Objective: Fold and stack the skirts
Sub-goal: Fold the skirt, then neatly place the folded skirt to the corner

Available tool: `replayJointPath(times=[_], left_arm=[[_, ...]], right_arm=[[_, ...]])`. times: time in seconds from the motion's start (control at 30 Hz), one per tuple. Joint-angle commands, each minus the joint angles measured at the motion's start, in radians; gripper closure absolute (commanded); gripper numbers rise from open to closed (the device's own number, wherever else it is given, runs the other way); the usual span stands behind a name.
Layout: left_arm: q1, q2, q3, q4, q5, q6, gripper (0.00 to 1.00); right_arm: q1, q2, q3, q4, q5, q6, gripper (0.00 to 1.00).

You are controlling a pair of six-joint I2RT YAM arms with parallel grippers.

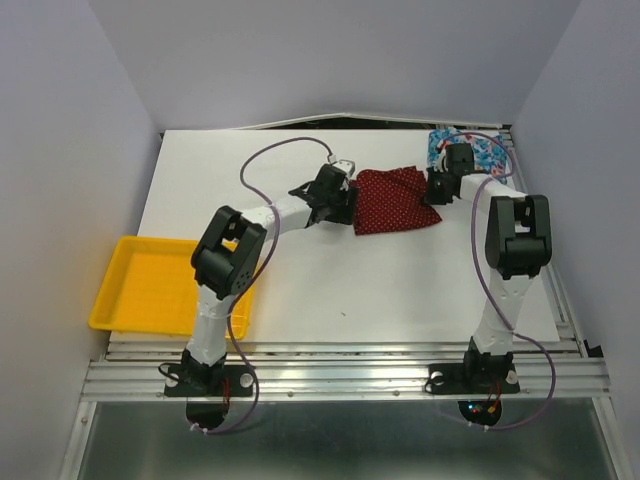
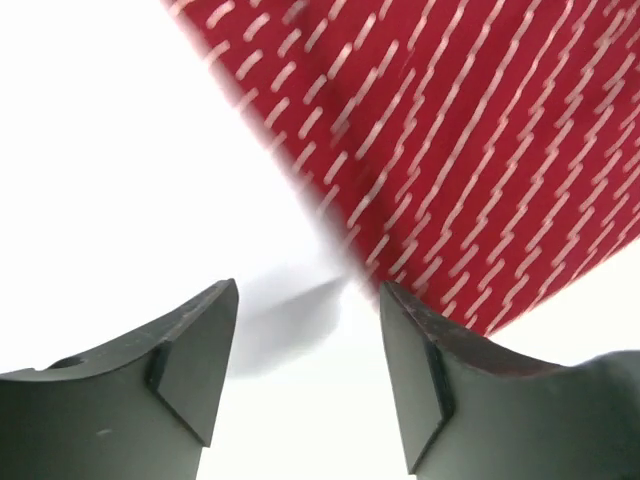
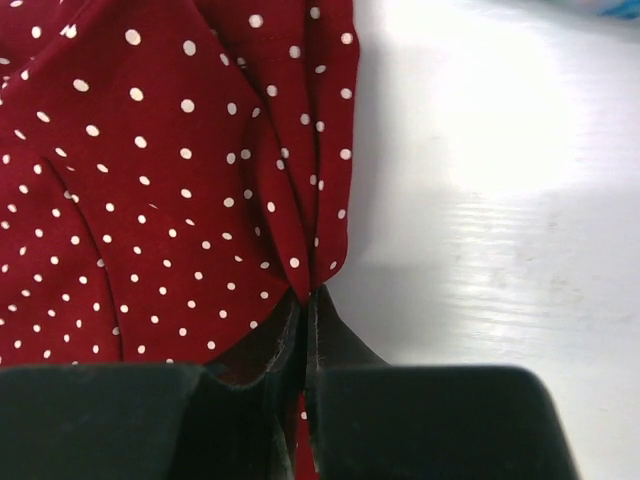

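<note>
**Red skirt pinched on the right**

My right pincer [image 3: 305, 300] is clamped on a fold at the edge of the red skirt [image 3: 150, 180]. My left pincer [image 2: 308, 295] gapes wide and empty at its other side. The skirt lies on the table [image 1: 350, 290], with the blue skirt [image 1: 485, 150] in the far right corner.

Dark red white-dotted cloth skirt [image 1: 395, 200] far centre on white counter [image 1: 350, 290]; left fingers [image 2: 180, 370] at its left edge, right fingers [image 3: 420, 420] at its right. Blue floral cloth skirt [image 1: 490, 150] far right, behind right fingers. Yellow plastic tray [image 1: 130, 290] near left, overhanging counter edge.
</note>
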Motion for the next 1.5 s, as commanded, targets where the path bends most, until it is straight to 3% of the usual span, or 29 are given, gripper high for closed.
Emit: replayJointPath(times=[0.0, 0.13, 0.17, 0.23, 0.43, 0.63, 0.73, 0.97, 1.1, 1.3, 1.37, 1.47], left_arm=[[-0.025, -0.242, -0.158, 0.149, -0.148, 0.404, 0.27], [-0.098, -0.333, -0.238, 0.166, -0.040, 0.788, 0.28], [-0.138, -0.351, -0.268, 0.172, 0.040, 0.865, 0.28], [-0.186, -0.344, -0.284, 0.195, 0.038, 1.006, 0.28], [-0.324, -0.212, -0.207, 0.262, 0.014, 1.166, 0.35], [-0.342, -0.042, 0.012, 0.262, -0.007, 1.231, 0.34], [-0.341, 0.067, 0.159, 0.177, 0.021, 1.254, 0.33], [-0.338, 0.223, 0.326, 0.141, -0.023, 1.239, 0.35], [-0.324, 0.299, 0.443, 0.057, -0.016, 1.217, 0.43], [-0.313, 0.323, 0.494, -0.007, 0.010, 1.211, 0.58], [-0.313, 0.314, 0.491, -0.021, 0.027, 1.209, 0.56], [-0.313, 0.288, 0.454, -0.029, 0.049, 1.206, 0.42]], right_arm=[[0.018, 0.020, 0.051, -0.091, -0.131, 0.028, 0.99], [0.018, 0.058, 0.079, -0.162, -0.203, 0.106, 0.82], [0.018, 0.066, 0.085, -0.173, -0.211, 0.121, 0.72], [0.018, 0.067, 0.091, -0.177, -0.216, 0.164, 0.46], [-0.049, 0.044, 0.168, -0.202, -0.191, 0.258, 0.22], [-0.138, 0.006, 0.176, -0.233, -0.245, 0.318, 0.15], [-0.169, -0.023, 0.124, -0.236, -0.268, 0.315, 0.14], [-0.187, -0.063, 0.034, -0.240, -0.303, 0.298, 0.12], [-0.196, -0.072, 0.008, -0.240, -0.312, 0.290, 0.00], [-0.206, -0.068, -0.027, -0.240, -0.321, 0.287, 0.00], [-0.206, -0.065, -0.038, -0.239, -0.327, 0.281, 0.00], [-0.206, -0.059, -0.042, -0.237, -0.332, 0.283, 0.00]])
